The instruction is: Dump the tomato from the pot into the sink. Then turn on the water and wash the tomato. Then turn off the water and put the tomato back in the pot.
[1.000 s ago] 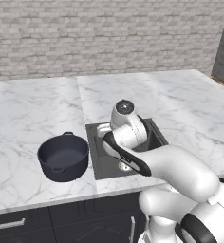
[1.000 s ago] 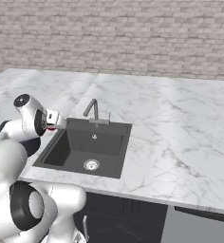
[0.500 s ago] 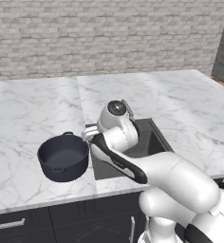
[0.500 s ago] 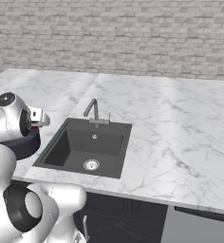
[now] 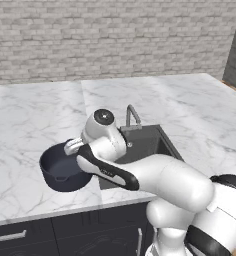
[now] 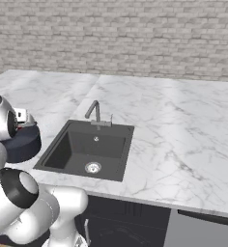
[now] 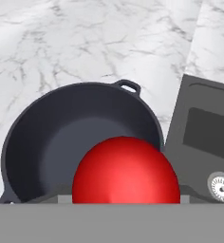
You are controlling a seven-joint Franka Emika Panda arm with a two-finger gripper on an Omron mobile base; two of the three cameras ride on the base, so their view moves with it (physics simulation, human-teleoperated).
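The red tomato (image 7: pixel 126 173) looms large at the bottom of the hand view, held in my gripper (image 5: pixel 73 146), whose fingertips are hidden behind it. I hold it just above the dark grey-blue pot (image 7: pixel 71 142), over the rim on the sink side. The pot (image 5: pixel 62 169) stands on the marble counter left of the sink (image 5: pixel 146 142), and nothing lies inside it. From the right base view, my gripper (image 6: pixel 23 117) hangs over the pot (image 6: pixel 22 144) at the far left. The sink (image 6: pixel 70 149) holds no objects.
A grey faucet (image 6: pixel 93 111) stands at the back edge of the sink, with the round silver drain (image 6: pixel 92 167) in the basin floor. White marble counter (image 5: pixel 35 115) spreads to both sides, and a brick wall runs behind it. My white arm crosses the sink's front right corner in the left base view.
My arm has swung left from above the sink to above the pot, carrying the tomato with it. The pot has not moved.
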